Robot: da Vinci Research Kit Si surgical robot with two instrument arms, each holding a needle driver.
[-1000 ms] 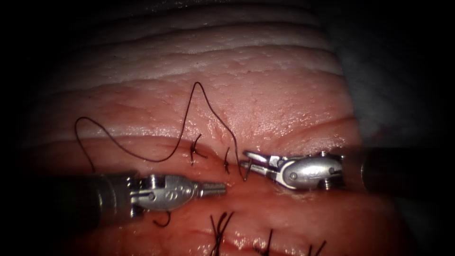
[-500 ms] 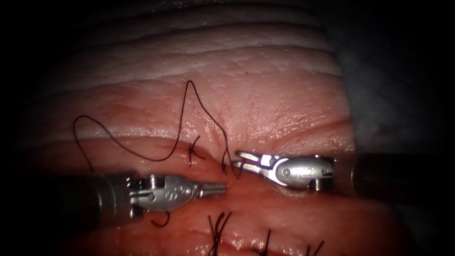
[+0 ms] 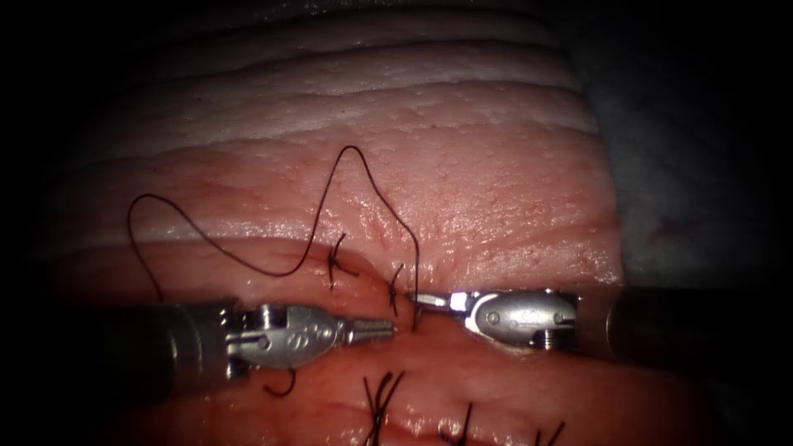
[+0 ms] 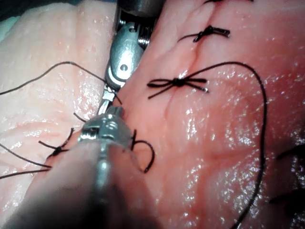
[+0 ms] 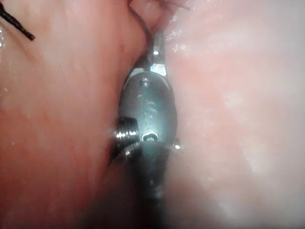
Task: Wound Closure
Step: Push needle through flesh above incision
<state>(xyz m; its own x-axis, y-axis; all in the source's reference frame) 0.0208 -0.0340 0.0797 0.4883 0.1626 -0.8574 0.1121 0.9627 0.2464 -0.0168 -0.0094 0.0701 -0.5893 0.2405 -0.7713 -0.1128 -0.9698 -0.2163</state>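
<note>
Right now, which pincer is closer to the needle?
Left. The right pincer is shut by the thread; the left pincer sits just left of it, apart.

The right tool lies along a fold in the tissue, its 2 jaws closed together by what looks like the thread, a thin dark curve running on into the tissue. A dark thread end lies apart from it.

Endoscope looks down from front; wrist views sit close; all share the cut.
</note>
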